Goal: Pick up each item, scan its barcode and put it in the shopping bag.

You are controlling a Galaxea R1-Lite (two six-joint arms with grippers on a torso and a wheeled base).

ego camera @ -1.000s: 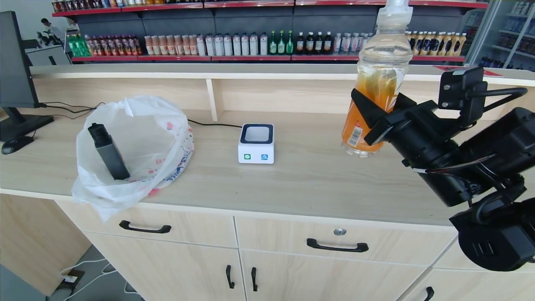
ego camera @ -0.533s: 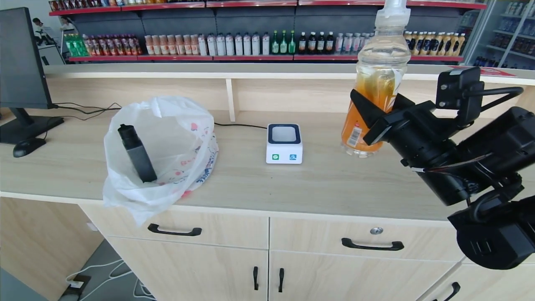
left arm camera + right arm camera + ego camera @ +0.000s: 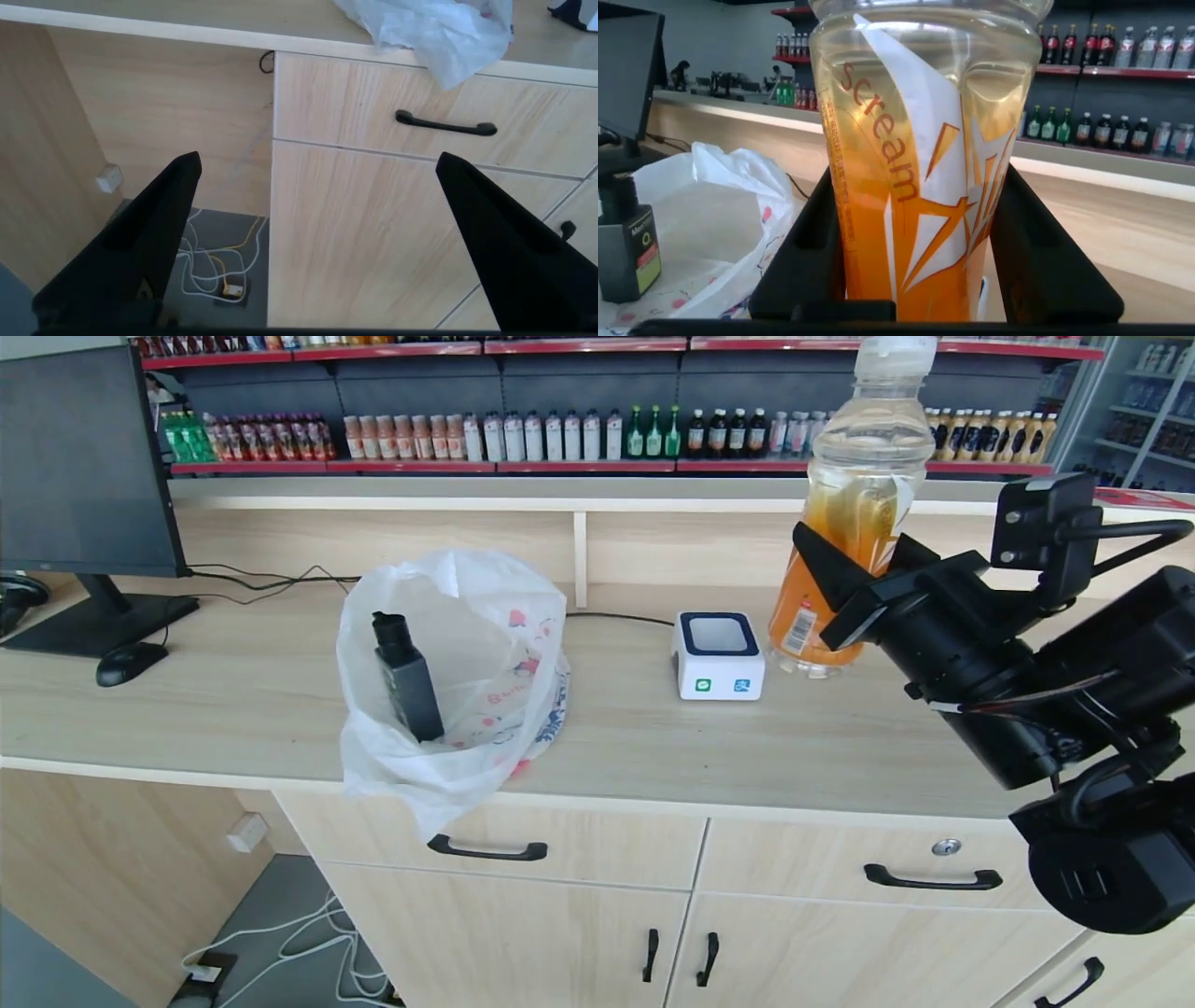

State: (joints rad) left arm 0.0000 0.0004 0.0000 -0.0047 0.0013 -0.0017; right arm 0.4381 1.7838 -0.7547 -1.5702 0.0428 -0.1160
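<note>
I see the tabletop (image 3: 653,747) carrying the open white shopping bag (image 3: 495,607). My right hand (image 3: 854,569) is clamped on the orange drink bottle (image 3: 859,504), upright just right of the scanner (image 3: 717,655). My left hand (image 3: 318,163) hangs before the cabinet front, fingers apart. A dark bottle (image 3: 408,681) leans inside the bag

The bottle (image 3: 854,504) has its cap cut off in the head view.

Clear glossy plastic bottle (image 3: 859,495), thin crinkled plastic bag (image 3: 485,607), matt wood-grain counter (image 3: 653,747), smooth white plastic scanner (image 3: 717,658)
</note>
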